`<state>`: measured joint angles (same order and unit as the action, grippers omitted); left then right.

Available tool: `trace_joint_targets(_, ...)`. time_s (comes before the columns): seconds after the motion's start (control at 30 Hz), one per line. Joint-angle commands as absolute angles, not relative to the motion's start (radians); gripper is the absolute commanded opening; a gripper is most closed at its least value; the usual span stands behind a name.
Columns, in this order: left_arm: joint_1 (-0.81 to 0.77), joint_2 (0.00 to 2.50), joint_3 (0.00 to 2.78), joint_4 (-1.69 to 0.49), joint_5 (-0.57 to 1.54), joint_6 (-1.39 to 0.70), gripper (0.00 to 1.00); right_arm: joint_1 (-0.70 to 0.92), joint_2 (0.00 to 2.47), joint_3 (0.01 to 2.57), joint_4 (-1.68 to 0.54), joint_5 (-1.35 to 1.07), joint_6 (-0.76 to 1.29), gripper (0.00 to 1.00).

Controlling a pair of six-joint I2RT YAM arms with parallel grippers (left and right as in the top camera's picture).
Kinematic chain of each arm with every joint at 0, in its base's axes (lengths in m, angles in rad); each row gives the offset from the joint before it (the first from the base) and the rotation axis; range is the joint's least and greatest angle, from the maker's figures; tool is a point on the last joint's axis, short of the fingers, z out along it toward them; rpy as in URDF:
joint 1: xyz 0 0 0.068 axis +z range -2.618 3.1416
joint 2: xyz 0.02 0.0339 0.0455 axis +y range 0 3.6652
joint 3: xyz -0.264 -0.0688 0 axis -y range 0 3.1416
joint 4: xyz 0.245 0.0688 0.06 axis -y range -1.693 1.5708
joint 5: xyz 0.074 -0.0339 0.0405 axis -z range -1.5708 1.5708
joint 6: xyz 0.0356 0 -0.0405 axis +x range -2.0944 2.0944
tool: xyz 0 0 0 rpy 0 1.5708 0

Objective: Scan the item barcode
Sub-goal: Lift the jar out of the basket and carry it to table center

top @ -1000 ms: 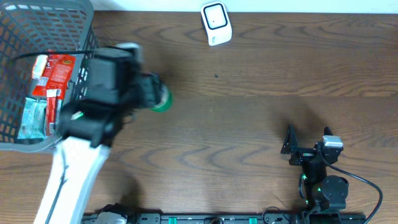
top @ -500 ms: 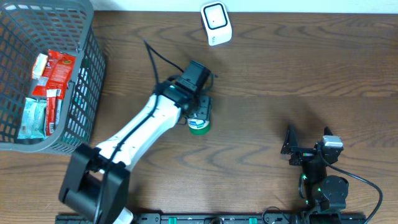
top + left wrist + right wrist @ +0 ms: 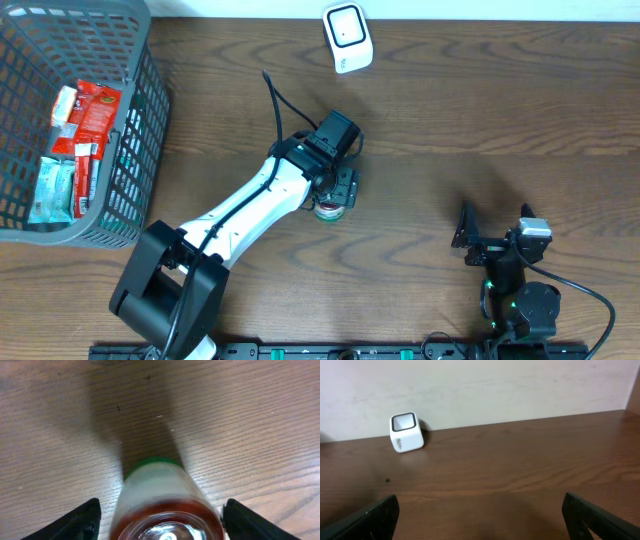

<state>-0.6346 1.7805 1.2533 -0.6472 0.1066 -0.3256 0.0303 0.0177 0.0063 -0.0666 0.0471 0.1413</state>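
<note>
Changing: bottle (image 3: 157, 485) carried away from basket (image 3: 138, 150) to mid-tabletop (image 3: 480, 110), stopped short of scanner (image 3: 347, 38).
Left claw (image 3: 161, 510): widened within the last second; now spread around bottle, with a sliver of gap at one finger (image 3: 82, 520); grip looks released.
Right claw (image 3: 480, 510): fully spread, empty, parked near right.
Task meaning: item out of basket, barcode not yet presented; re-grasp probably needed.
Left wrist only: green cap (image 3: 150, 462) pointing away from lens; no barcode visible.
Overhead only: bottle and scanner well apart.
</note>
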Motion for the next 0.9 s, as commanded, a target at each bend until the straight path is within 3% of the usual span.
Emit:
trace_joint_targets(0.0, -0.638, 1.779, 1.264, -0.654, 0.142, -0.331, 0.82, 0.034, 0.015, 0.006, -0.071, 0.047, 0.138, 0.99)
trace_joint_targets(0.27, -0.640, 1.724, 1.271, -0.656, 0.147, -0.307, 0.94, 0.034, 0.015, 0.006, -0.071, 0.047, 0.138, 0.99)
trace_joint_targets(0.87, -0.659, 1.785, 1.259, -0.652, 0.077, -0.300, 0.94, 0.034, 0.015, 0.005, -0.071, 0.047, 0.138, 0.99)
